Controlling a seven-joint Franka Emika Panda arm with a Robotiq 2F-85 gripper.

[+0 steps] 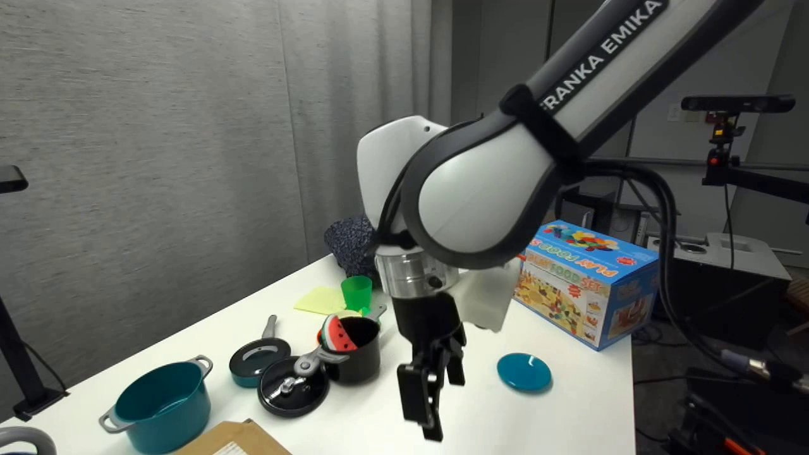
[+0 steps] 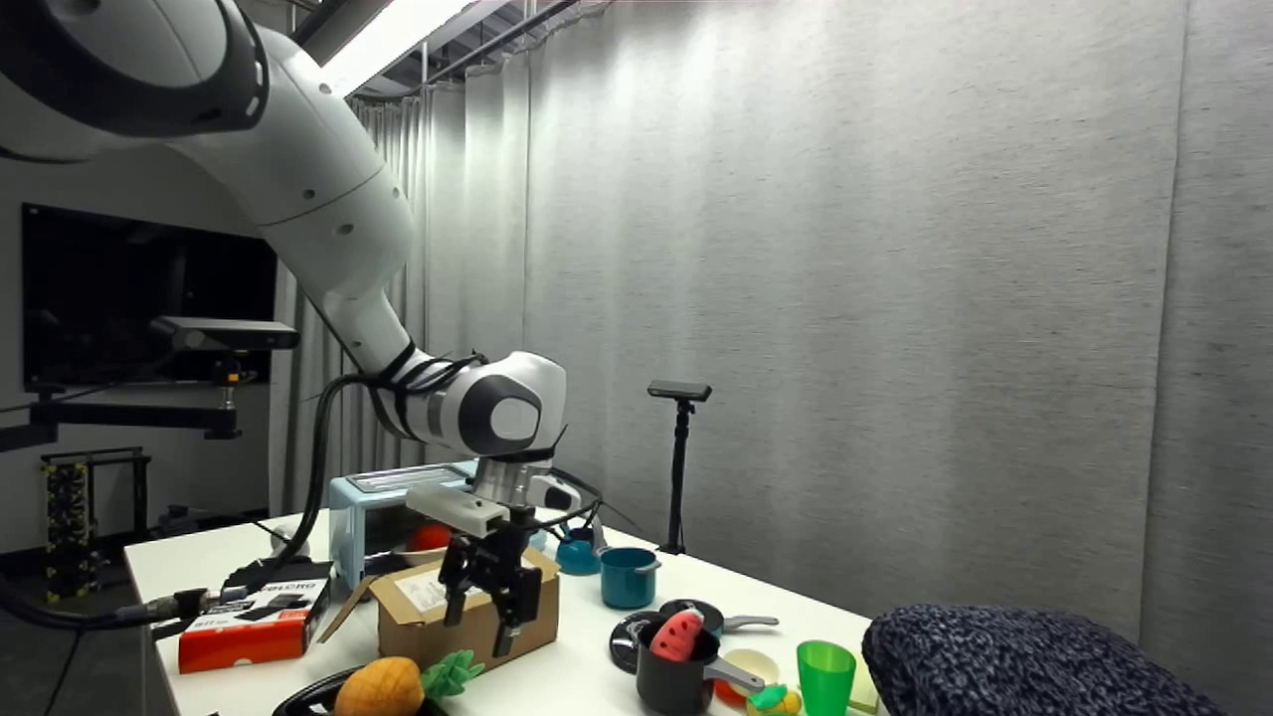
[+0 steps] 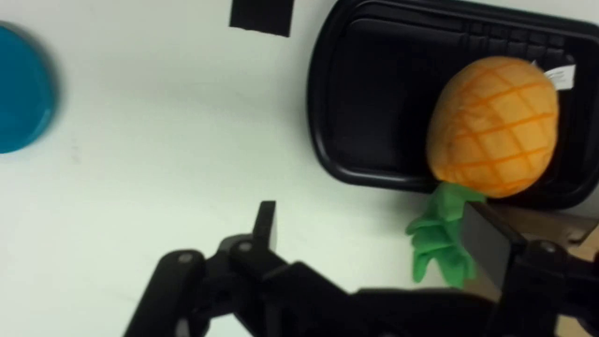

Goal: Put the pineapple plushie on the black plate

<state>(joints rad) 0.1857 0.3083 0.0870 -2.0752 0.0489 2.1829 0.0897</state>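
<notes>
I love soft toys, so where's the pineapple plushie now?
The pineapple plushie is at right in the wrist view, on the black dish, its green tuft reaching past the rim.

The pineapple plushie (image 3: 496, 126) lies in the black plate (image 3: 369, 107), toward the top right corner of the visible surface (image 3: 164, 187), its green tuft (image 3: 440, 238) reaching beyond the plate. A blue disc (image 3: 21, 89) sits at the left edge, a black patch (image 3: 262, 16) at the top edge. Along the bottom edge, the claw (image 3: 374, 228) has its fingers (image 3: 489, 248) wide apart, one partly hiding the tuft.
</notes>
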